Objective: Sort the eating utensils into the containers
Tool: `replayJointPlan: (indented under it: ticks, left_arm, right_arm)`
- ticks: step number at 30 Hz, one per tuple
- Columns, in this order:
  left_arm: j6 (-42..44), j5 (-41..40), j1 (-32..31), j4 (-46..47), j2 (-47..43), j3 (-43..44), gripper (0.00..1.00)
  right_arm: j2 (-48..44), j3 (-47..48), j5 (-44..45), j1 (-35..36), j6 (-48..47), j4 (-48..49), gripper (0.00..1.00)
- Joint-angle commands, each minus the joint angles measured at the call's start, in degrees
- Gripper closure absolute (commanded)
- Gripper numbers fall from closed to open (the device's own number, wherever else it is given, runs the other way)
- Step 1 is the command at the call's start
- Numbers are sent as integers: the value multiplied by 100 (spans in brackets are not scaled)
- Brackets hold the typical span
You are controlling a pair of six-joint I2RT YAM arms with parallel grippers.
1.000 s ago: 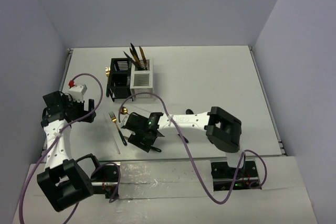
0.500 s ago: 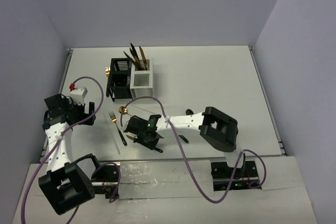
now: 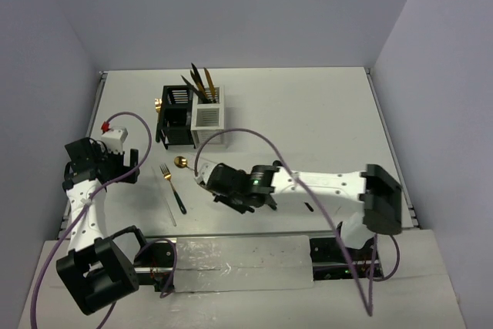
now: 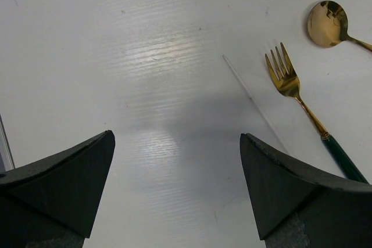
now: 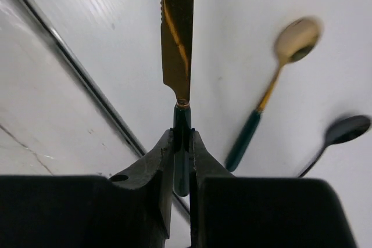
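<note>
My right gripper (image 5: 182,135) is shut on the dark green handle of a gold-bladed knife (image 5: 177,27), and the blade points away from the wrist above the table. In the top view this gripper (image 3: 214,181) is near the table's front middle. A gold fork (image 3: 171,185) and a gold spoon (image 3: 182,162) lie just left of it. Both show in the left wrist view, the fork (image 4: 288,82) and the spoon (image 4: 325,22). My left gripper (image 4: 175,143) is open and empty over bare table, at the left in the top view (image 3: 129,166). The black caddy (image 3: 176,113) and the white caddy (image 3: 208,118) stand at the back.
Several utensils (image 3: 200,82) stand in the white caddy. A thin clear stick (image 4: 253,103) lies beside the fork. In the right wrist view a gold spoon with a green handle (image 5: 279,74) and a black spoon (image 5: 344,130) lie on the table. Purple cables loop over both arms.
My right arm has swung its elbow far to the right, and its gripper has shifted a little right from beside the fork. The left arm has barely moved.
</note>
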Motion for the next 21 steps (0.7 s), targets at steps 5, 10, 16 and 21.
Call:
replayJointPlan:
  ticks: [5, 10, 16, 21]
  left_arm:
    - [-119, 204, 29, 169, 465, 587, 1]
    - [-312, 590, 21, -59, 1115, 1518, 2]
    - [-865, 1091, 29, -7, 2134, 2617, 7]
    - [-1147, 1214, 3, 81, 3143, 3337, 14]
  right_arm:
    - [-1577, 35, 828, -401, -877, 2296, 100]
    - [-1456, 299, 749, -1569, -1106, 4975, 100]
    - [379, 1449, 679, -2440, -1282, 7132, 100]
    - [1918, 2538, 319, -2844, -1107, 7756, 100]
